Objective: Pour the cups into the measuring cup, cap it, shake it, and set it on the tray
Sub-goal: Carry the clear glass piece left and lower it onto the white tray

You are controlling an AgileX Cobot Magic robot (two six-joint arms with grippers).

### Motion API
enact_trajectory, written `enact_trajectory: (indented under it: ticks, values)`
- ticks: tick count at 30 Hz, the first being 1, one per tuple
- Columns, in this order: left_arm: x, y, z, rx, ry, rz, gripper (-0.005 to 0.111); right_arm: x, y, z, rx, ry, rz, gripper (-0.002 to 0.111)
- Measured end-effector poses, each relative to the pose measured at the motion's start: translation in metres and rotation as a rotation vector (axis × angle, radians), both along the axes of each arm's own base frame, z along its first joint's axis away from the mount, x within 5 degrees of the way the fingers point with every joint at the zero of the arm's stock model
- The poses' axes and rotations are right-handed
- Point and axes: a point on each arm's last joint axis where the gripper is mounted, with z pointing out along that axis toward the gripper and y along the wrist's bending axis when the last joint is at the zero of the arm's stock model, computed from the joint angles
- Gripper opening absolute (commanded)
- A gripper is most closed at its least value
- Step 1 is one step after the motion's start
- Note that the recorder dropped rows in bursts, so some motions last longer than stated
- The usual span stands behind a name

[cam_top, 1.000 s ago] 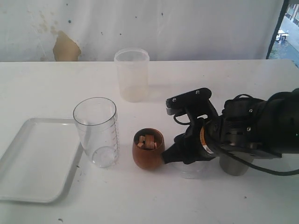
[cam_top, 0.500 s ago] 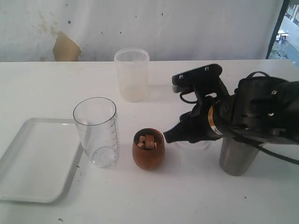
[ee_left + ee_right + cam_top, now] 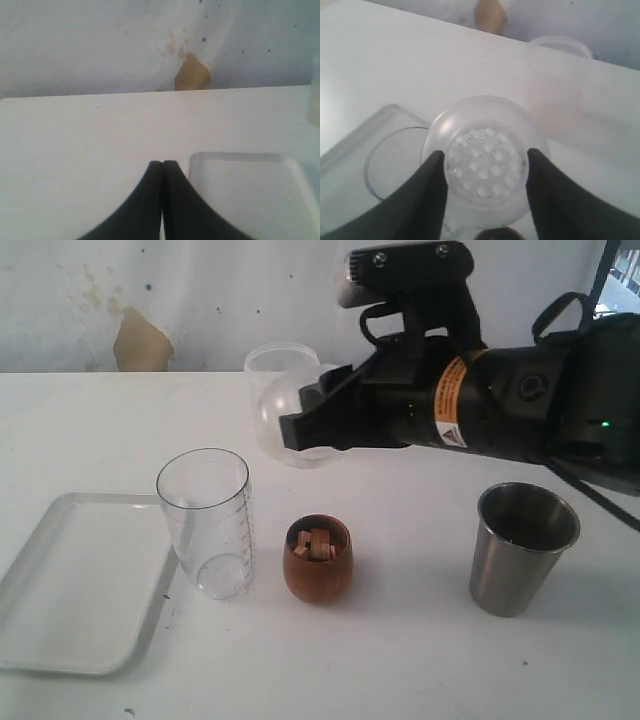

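Right jaws clamp domed lid [image 3: 487, 165]; left jaws closed. Wooden cup [image 3: 318, 578] holds blocks [image 3: 317, 542].

On the surface [image 3: 400, 670] the tray [image 3: 70, 590] lies far left, the measuring cup [image 3: 205, 525] just beside its right edge. Right of that stands the wooden cup [image 3: 318, 570] with small pieces [image 3: 315, 541] in it, and the steel cup [image 3: 522, 550] stands well apart, further right. The tumbler [image 3: 270, 360] stands behind, the lid [image 3: 275, 415] in the air before it, in the right end effector [image 3: 300, 430].
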Motion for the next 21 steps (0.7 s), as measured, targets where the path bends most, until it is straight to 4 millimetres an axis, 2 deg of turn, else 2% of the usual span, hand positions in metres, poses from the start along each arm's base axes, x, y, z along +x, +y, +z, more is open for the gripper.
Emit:
enact_trajectory:
  ticks: [7, 13, 17, 21]
  values:
    - [0.000, 0.000, 0.000, 0.000, 0.000, 0.000, 0.000, -0.035, 0.039, 0.009, 0.065, -0.034, 0.215, 0.000]
    - [0.000, 0.000, 0.000, 0.000, 0.000, 0.000, 0.000, -0.053, 0.070, 0.010, 0.087, -0.055, 0.352, 0.000]
    - [0.000, 0.000, 0.000, 0.000, 0.000, 0.000, 0.000, -0.055, 0.095, -0.003, 0.095, -0.039, 0.433, 0.000]
    - [0.000, 0.000, 0.000, 0.000, 0.000, 0.000, 0.000, -0.045, 0.121, -0.030, 0.047, 0.006, 0.453, 0.000]
